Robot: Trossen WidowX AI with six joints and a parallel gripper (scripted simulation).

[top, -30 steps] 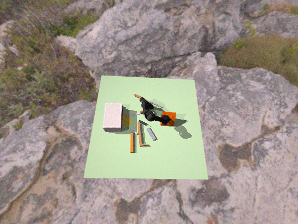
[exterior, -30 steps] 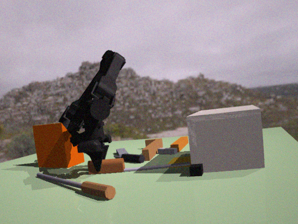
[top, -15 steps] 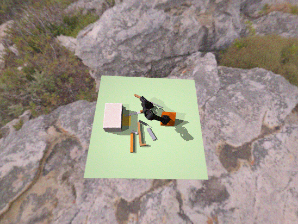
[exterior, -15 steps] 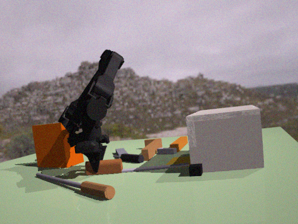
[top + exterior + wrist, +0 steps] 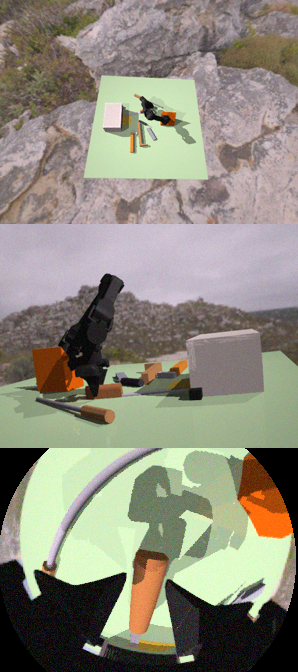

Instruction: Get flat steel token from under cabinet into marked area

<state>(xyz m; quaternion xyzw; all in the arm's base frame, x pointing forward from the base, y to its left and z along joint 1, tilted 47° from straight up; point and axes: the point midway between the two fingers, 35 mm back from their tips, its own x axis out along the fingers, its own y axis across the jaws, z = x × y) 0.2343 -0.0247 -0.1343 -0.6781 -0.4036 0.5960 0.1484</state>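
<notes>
The token cannot be made out in any view. The pale cabinet (image 5: 112, 115) (image 5: 234, 362) stands on the table, its vent slots not visible. The yellow marked area (image 5: 126, 121) (image 5: 180, 384) (image 5: 162, 645) lies in front of it. A tool with a brown handle (image 5: 112, 390) (image 5: 148, 598) and thin grey rod lies towards the cabinet. A black block (image 5: 196, 393) shows at the rod's far end, by the cabinet's front edge. My gripper (image 5: 98, 389) (image 5: 147, 579) is open, low over the table, with the handle between its fingers and gaps on both sides.
A second brown-handled tool (image 5: 137, 95) (image 5: 98, 414) with a long rod lies beside the gripper. On the other side lie an orange bar (image 5: 132, 142), a brown L-shaped piece (image 5: 140, 136), a grey plate (image 5: 151, 134) and a black-handled tool (image 5: 143, 123). An orange block (image 5: 49, 371) stands by the arm's base.
</notes>
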